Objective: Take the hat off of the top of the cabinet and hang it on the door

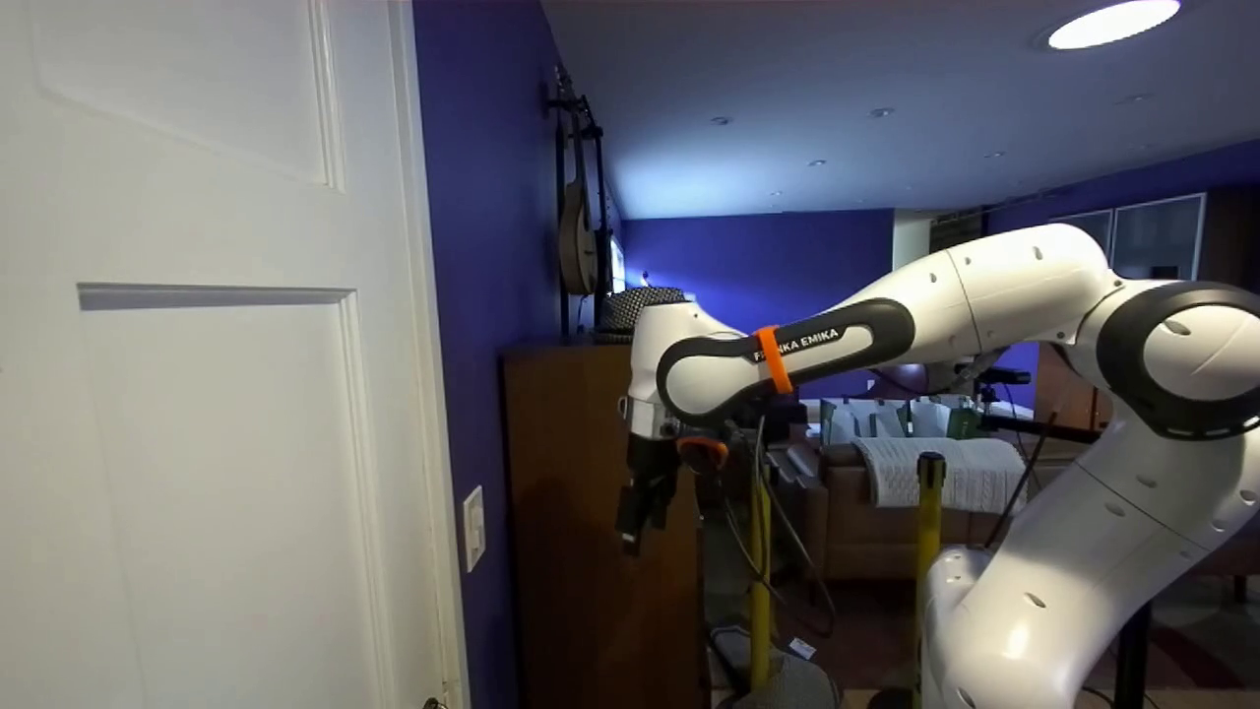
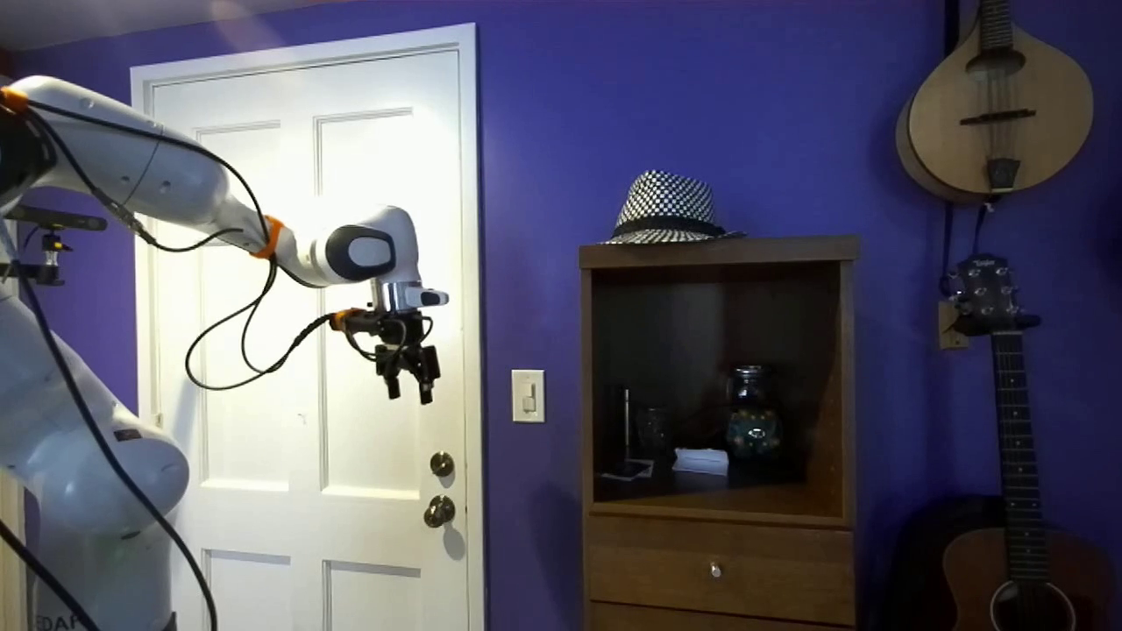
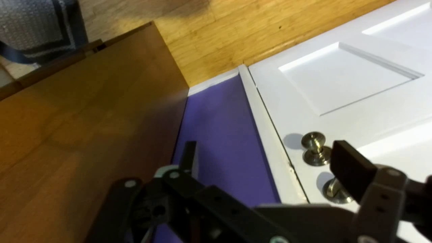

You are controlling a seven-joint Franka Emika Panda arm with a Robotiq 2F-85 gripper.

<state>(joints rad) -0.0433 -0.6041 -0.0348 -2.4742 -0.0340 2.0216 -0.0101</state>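
Observation:
The hat (image 2: 666,206), black-and-white checked with a dark band, sits on the flat top of the brown wood cabinet (image 2: 719,252). In an exterior view the arm partly covers the hat (image 1: 630,310) and the cabinet (image 1: 591,591). The white panelled door (image 2: 298,517) is shut, left of the cabinet; it also shows at the left of an exterior view (image 1: 226,492). My gripper (image 2: 409,396) is open and empty, pointing down in front of the door, below hat height. In the wrist view the gripper's (image 3: 270,160) fingers are wide apart, with cabinet side (image 3: 94,111) and door (image 3: 351,84) beyond. The hat is out of the wrist view.
A round knob (image 2: 438,511) and a deadbolt (image 2: 441,464) stick out from the door. A light switch (image 2: 528,396) is on the purple wall between door and cabinet. Stringed instruments (image 2: 995,114) hang right of the cabinet. Loose cables (image 2: 263,307) hang from the arm.

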